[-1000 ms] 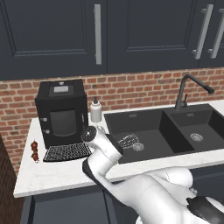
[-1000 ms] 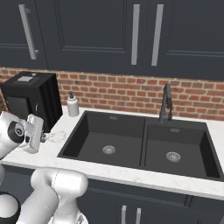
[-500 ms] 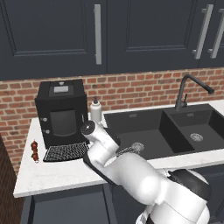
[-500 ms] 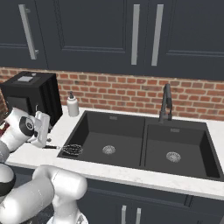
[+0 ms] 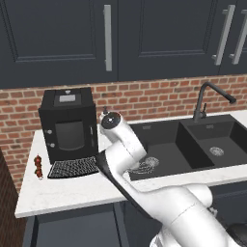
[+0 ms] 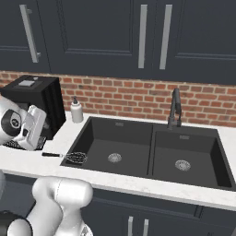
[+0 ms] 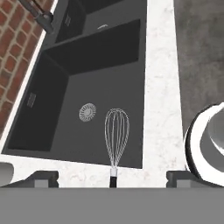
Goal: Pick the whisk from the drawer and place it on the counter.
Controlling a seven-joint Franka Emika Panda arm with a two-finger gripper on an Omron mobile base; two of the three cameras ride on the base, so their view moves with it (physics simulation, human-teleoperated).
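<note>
Thinking our open gripper (image 7: 112,176) left the whisk (image 7: 116,131) overhanging the sink (image 7: 52,113), so it might tip in.

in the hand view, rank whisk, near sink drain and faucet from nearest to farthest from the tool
1. Whisk: right ahead of the tool, handle on the counter, loops over the sink edge.
2. Drain: on the near basin's floor, beyond.
3. Faucet: by the brick wall, at the top left.
</note>
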